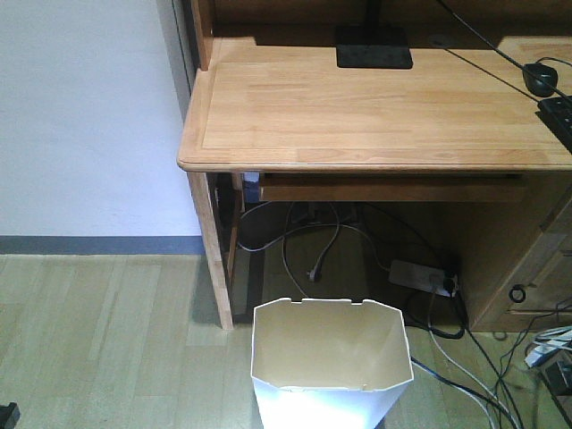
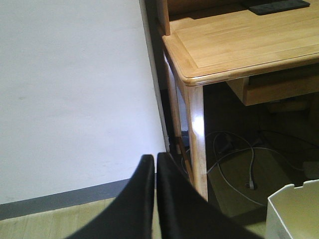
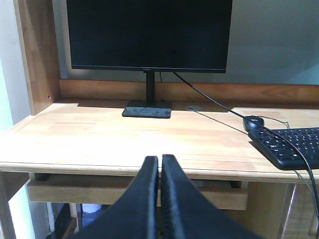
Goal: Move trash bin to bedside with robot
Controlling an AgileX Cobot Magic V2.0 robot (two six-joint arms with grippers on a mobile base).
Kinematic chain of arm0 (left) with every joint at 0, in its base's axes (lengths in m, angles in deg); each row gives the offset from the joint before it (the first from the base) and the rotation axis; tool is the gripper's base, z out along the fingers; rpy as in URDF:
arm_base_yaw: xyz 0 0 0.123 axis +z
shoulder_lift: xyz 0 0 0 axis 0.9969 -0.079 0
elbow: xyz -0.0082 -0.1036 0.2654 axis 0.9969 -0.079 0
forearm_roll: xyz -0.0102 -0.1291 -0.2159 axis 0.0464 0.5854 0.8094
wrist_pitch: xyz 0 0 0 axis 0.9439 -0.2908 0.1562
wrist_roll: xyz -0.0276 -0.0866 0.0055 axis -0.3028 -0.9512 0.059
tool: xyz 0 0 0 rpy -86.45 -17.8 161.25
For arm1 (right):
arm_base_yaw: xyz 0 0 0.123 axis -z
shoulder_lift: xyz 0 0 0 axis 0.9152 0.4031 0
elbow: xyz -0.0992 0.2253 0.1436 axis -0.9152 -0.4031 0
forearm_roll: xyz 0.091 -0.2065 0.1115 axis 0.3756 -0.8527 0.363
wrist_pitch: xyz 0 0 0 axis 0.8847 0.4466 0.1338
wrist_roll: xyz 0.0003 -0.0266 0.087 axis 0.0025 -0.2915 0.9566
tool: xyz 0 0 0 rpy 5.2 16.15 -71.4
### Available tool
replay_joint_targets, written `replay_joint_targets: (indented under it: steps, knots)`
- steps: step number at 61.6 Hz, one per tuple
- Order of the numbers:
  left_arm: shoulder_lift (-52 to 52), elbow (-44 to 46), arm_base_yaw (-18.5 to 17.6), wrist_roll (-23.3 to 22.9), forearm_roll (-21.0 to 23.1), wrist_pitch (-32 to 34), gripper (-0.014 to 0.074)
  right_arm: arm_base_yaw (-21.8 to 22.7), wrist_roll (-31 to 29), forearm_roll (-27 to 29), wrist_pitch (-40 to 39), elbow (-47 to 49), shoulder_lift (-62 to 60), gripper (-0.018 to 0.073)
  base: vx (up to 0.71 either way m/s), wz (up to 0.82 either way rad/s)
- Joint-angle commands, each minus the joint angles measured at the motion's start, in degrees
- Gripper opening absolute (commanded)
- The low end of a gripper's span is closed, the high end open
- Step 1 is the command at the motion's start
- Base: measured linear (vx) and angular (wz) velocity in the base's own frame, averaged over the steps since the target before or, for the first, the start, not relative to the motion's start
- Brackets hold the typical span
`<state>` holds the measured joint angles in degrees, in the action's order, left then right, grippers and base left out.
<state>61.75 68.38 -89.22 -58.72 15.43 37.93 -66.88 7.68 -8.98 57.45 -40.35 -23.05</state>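
Since the white plastic angular-rimmed trash bin (image 1: 315, 409) stands ungrasped on the floor before the light wooden bench's (image 1: 357, 116) front-left corner, both pairs of black jaws, pressed together on nothing, should open and pinch its rim squarely.

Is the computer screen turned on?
No, the screen on the desk is all black, with no picture on it.

We record a light plank floor (image 1: 89, 340) carrying the white trash bin (image 1: 329, 357), the legs of the wooden desk (image 1: 357, 107), a white power strip (image 1: 418, 273) and loose cables (image 1: 315, 266) beneath that desk.
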Motion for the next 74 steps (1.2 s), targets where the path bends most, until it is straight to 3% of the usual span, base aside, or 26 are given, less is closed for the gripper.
replay_joint_targets:
  steps: [1, 58, 68, 74]
  knots:
    - [1.2, -1.0, 0.0, -0.3, 0.0, 4.0, -0.0007, 0.1, 0.0, -0.4, -4.4, -0.4, -0.5, -0.0008, 0.0, 0.0]
    - [1.2, -1.0, 0.0, -0.3, 0.0, 4.0, -0.0007, 0.1, 0.1, -0.3, -4.4, -0.4, -0.5, -0.0008, 0.0, 0.0]
    - [1.2, -1.0, 0.0, -0.3, 0.0, 4.0, -0.0007, 0.1, 0.0, -0.3, -8.9, 0.0, -0.5, -0.0008, 0.0, 0.0]
    - [1.2, -1.0, 0.0, -0.3, 0.0, 4.0, -0.0007, 0.1, 0.1, -0.2, -6.2, 2.6, 0.0, -0.0008, 0.0, 0.0]
